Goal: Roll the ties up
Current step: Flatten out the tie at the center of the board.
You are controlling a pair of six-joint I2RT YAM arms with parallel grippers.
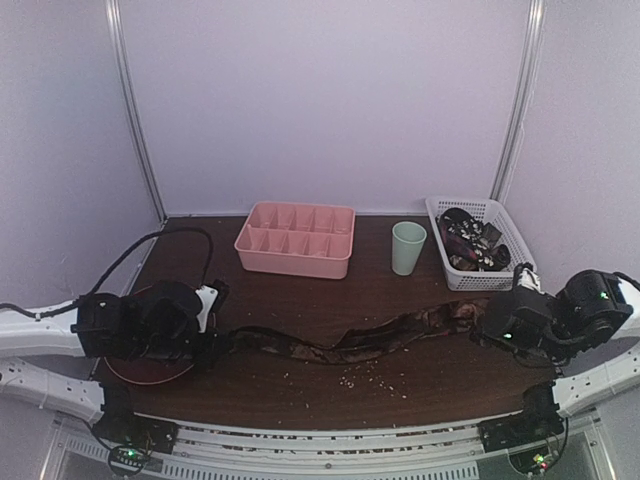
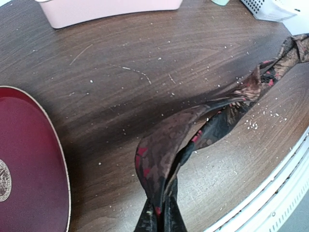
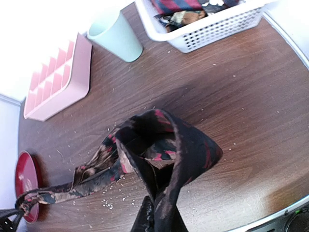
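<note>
Found open wood on table [image 1: 300, 395] at near side, betw. the tie [image 1: 350, 345] & white front rail [image 1: 320, 440]. Saw only crumbs [image 1: 375, 378] scattered there. Found far side more crowded: pink divided tray [image 1: 295, 240] at far centre, mint cup [image 1: 408, 247] just right of it, white basket [image 1: 432, 207] in far right corner w/ more ties [image 1: 468, 243] heaped inside. Noted bare strip of wood betw. that far row & the tie. Saw plain walls closing in far, left & right sides. Spotted red plate [image 1: 128, 372] at left, near edge, partly under left arm.

Found tie strung left to right across near-middle of table, dark w/ red & tan pattern, twisted & folded along its length. Saw it apart from plate in left wrist view.

Found left gripper [image 1: 218, 340] pressed together on tie's left end, beside the plate. Found right gripper [image 1: 492, 325] likewise clamped on tie's right end, nearer than the basket. Could see fingertips in both wrist views: saw tie [image 2: 193, 128] run between them at bottom edge in left one, and bunched, looped tie [image 3: 164, 150] do the same in right one.
</note>
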